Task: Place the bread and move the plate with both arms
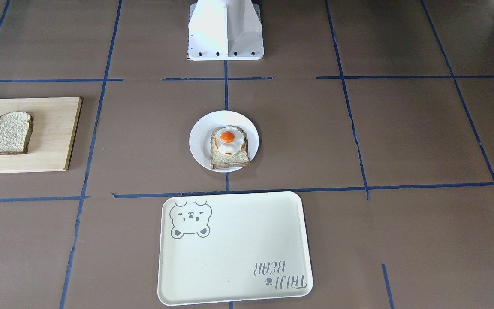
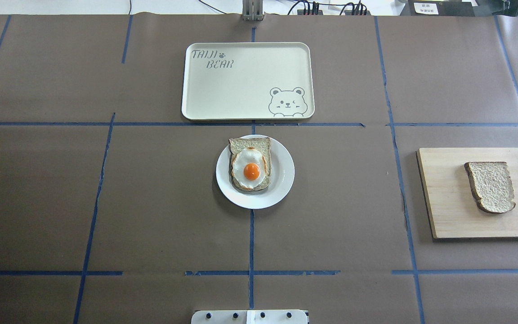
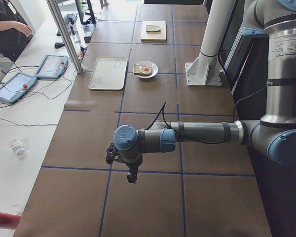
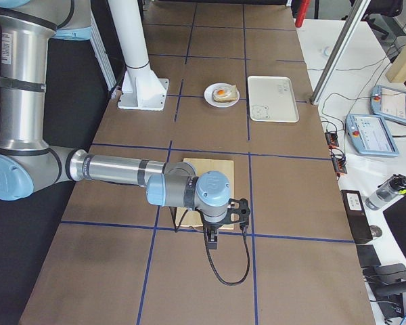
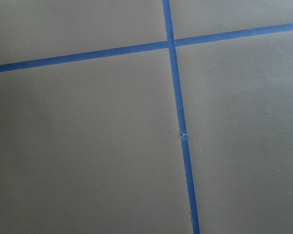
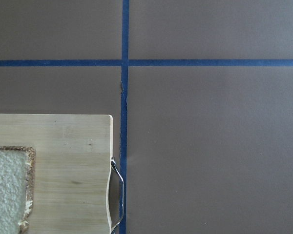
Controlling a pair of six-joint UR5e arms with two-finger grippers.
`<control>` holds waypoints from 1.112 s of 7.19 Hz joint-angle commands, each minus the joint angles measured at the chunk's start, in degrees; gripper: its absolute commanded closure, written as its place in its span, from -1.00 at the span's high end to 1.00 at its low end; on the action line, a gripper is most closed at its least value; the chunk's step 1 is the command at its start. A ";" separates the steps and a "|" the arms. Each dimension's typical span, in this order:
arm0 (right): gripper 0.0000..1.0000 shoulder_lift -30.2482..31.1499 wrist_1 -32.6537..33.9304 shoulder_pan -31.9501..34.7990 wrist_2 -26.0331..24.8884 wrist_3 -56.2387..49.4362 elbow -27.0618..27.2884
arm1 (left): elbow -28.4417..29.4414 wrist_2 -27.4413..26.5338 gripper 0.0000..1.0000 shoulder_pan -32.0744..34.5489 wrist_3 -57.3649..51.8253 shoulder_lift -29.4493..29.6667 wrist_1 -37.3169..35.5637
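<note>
I've got the bread (image 2: pixel 490 186) lying flat on the wooden board (image 2: pixel 443 216), at three o'clock from the plate (image 2: pixel 282 177) in the overhead view. The left gripper (image 3: pixel 131 174) and right gripper (image 4: pixel 212 238) hang above the table (image 2: pixel 151 202). Whether their jaws are apart, I can't tell.

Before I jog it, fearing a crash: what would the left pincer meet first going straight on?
Likely just the table, near a blue tape crossing; the left pincer points down.
</note>
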State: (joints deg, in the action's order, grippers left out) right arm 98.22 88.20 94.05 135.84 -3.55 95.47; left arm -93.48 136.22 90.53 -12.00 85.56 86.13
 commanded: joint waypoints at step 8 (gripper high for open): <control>1.00 -1.10 -0.13 -0.62 1.18 0.12 0.59 | 0.14 0.10 1.00 -0.09 0.39 0.13 0.27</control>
State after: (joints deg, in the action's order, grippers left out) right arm 97.43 88.07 93.62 136.92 -3.46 95.93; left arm -93.27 136.23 90.44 -11.63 85.69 86.33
